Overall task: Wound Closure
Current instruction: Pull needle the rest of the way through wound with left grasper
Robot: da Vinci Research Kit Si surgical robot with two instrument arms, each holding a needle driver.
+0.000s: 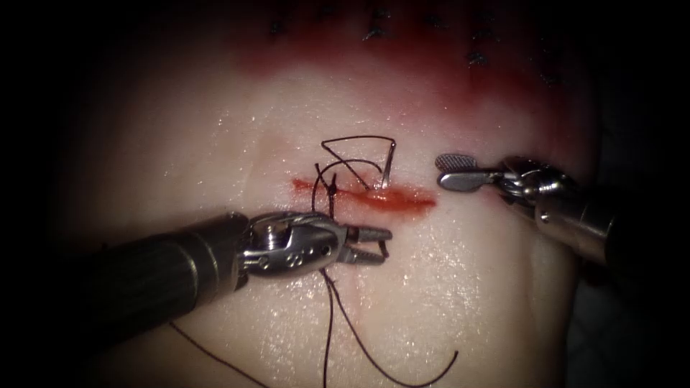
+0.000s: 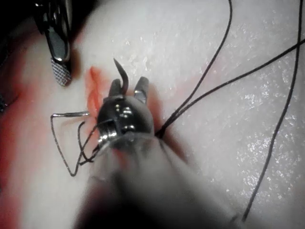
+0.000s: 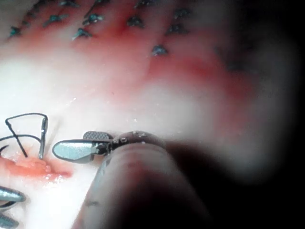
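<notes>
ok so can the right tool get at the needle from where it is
Probably yes. The needle stands in the tissue at the cut, its swaged end up. The right tool, jaws open and empty, sits beside it with bare tissue between. The left tool, open and empty, lies below the cut.

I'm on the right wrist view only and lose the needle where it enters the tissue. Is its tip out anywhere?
Observer: Yes. In the left wrist view the needle tip stands out of the tissue, between the open jaws of the left pincer, which do not hold it.
Operator: Is that pincer holding thread?
Observer: No. In the endoscope view the thread passes behind it and trails loose over the tissue.
</notes>
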